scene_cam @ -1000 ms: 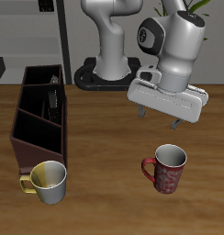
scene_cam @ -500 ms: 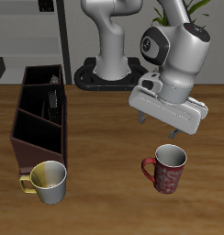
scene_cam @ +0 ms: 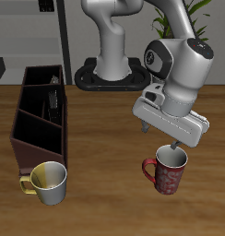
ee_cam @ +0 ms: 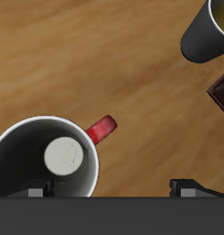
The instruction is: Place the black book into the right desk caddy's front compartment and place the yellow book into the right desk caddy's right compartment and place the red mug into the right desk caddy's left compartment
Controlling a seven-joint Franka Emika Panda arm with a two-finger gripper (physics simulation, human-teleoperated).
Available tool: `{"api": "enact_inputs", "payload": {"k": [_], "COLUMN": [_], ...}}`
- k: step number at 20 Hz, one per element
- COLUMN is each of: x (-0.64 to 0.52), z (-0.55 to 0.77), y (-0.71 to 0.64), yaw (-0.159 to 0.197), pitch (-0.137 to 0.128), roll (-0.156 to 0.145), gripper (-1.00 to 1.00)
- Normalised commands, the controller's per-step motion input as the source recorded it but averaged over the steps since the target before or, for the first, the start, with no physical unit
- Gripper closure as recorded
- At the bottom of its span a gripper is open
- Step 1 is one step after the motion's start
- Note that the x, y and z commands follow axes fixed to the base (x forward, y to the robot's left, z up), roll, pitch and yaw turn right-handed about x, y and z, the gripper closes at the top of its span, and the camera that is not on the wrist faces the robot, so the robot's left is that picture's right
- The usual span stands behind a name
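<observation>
The red mug (scene_cam: 167, 171) stands upright on the table near the front edge; in the wrist view (ee_cam: 31, 151) its handle (ee_cam: 102, 128) sticks out sideways. My gripper (scene_cam: 161, 138) hangs open and empty just above the mug's rim, offset toward the handle side; it also shows in the wrist view (ee_cam: 109, 188). The right desk caddy (scene_cam: 31, 129) stands at the table's side. A dark upright shape (scene_cam: 55, 100) in its middle section looks like the black book. I cannot make out the yellow book.
A yellow-cream mug (scene_cam: 48, 182) stands by the caddy's front end, and shows in the wrist view (ee_cam: 210, 32) beside a caddy corner (ee_cam: 222, 92). The robot base (scene_cam: 110, 74) is at the back, with shelving behind.
My gripper has moved down and toward the table's front edge, from well above the table to just over the red mug. The mugs and the caddy have not moved.
</observation>
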Motion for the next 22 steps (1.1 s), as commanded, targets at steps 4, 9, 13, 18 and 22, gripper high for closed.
{"api": "enact_inputs", "payload": {"k": [4, 9, 13, 18, 22], "x": [0.03, 0.04, -0.06, -0.12, -0.13], "z": [-0.23, -0.28, -0.26, -0.03, 0.04], "y": [-0.03, -0.02, 0.04, 0.15, 0.20], "yaw": [-0.080, -0.078, -0.133, -0.043, -0.021], "pitch": [0.036, 0.056, 0.052, 0.015, -0.005], "roll": [0.007, -0.017, 0.053, 0.045, 0.047], "gripper": [-1.00, -1.00, 1.00, 1.00, 1.00]}}
